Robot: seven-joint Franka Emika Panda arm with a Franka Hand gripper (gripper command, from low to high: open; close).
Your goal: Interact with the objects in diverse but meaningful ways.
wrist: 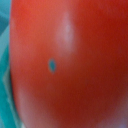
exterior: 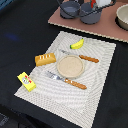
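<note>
A round red tomato point(wrist: 70, 65) fills almost the whole wrist view, blurred and very close; no fingers show there. In the exterior view a yellow banana point(exterior: 77, 44), an orange-brown bread loaf point(exterior: 45, 59) and a yellow block with a red label point(exterior: 26, 81) lie on a striped placemat point(exterior: 95, 85). A white part with a bit of red, perhaps my gripper point(exterior: 102, 3), shows at the top edge above the grey cups. I cannot tell whether it is open or shut.
A tan plate point(exterior: 69, 66) sits mid-mat between a knife point(exterior: 82, 57) and a fork point(exterior: 67, 80), both with orange handles. Two grey cups point(exterior: 80, 11) and a bowl point(exterior: 122, 17) stand on a pinkish board point(exterior: 107, 27) at the back.
</note>
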